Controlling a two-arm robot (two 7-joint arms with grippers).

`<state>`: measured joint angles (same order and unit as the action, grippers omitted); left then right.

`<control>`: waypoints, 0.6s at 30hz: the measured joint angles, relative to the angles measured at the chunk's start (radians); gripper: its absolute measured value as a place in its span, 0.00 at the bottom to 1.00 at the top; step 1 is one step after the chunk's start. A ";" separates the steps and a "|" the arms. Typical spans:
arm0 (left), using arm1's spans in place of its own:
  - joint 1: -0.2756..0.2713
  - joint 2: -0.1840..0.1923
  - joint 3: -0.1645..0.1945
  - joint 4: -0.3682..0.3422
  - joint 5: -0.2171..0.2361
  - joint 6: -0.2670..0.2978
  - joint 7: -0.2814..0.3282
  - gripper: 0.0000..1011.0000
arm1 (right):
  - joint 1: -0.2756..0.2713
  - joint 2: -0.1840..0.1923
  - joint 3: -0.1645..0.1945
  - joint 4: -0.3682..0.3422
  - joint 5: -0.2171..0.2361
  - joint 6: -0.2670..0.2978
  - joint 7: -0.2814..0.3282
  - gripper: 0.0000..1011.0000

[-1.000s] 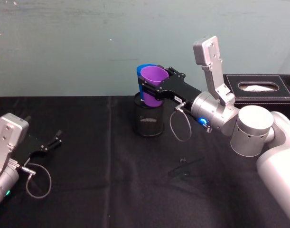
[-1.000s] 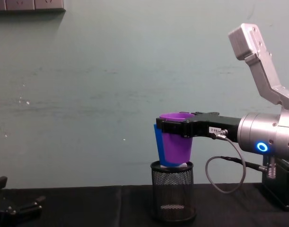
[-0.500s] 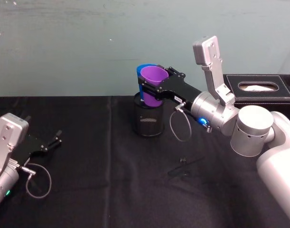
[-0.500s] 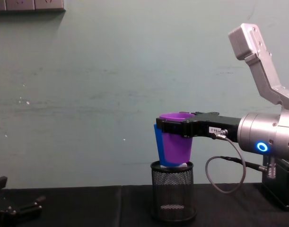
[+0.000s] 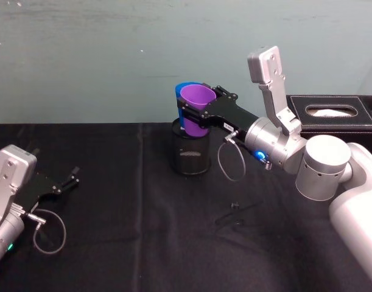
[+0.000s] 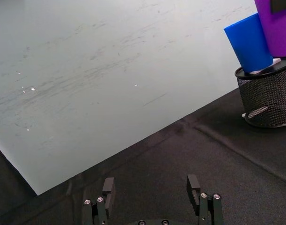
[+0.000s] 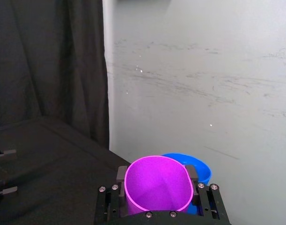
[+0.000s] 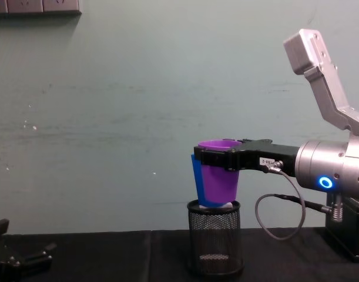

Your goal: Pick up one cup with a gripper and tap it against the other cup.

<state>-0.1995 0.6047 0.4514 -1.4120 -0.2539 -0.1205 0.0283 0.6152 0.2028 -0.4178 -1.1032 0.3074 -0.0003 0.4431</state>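
The purple tapered plastic tumbler hung upright above the black wire-mesh holder, its side against or just beside the bright blue plastic tumbler perched on that holder. The right claw was closed around the purple rim. The tap looked to be at contact. A good tap would call for a firm grip and a light touch, lest the blue tumbler topple. The left claw lay spread and empty on the black desk.

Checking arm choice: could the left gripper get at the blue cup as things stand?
Probably yes. The blue cup is bare on the side facing the left gripper; the purple cup, held by the right gripper, is at its other side. The left gripper lies open, far off, so reach is unsure.
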 joint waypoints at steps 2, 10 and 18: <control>0.000 0.000 0.000 0.000 0.000 0.000 0.000 0.99 | 0.000 0.000 0.000 0.000 0.000 0.000 0.000 0.74; 0.000 0.000 0.000 0.000 0.000 0.000 0.000 0.99 | 0.000 0.000 0.000 0.000 0.000 0.000 0.000 0.74; 0.000 0.000 0.000 0.000 0.000 0.000 0.000 0.99 | 0.000 0.000 0.000 0.000 0.000 0.000 0.000 0.74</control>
<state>-0.1995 0.6047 0.4514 -1.4120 -0.2539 -0.1205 0.0283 0.6152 0.2028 -0.4178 -1.1031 0.3074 -0.0003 0.4431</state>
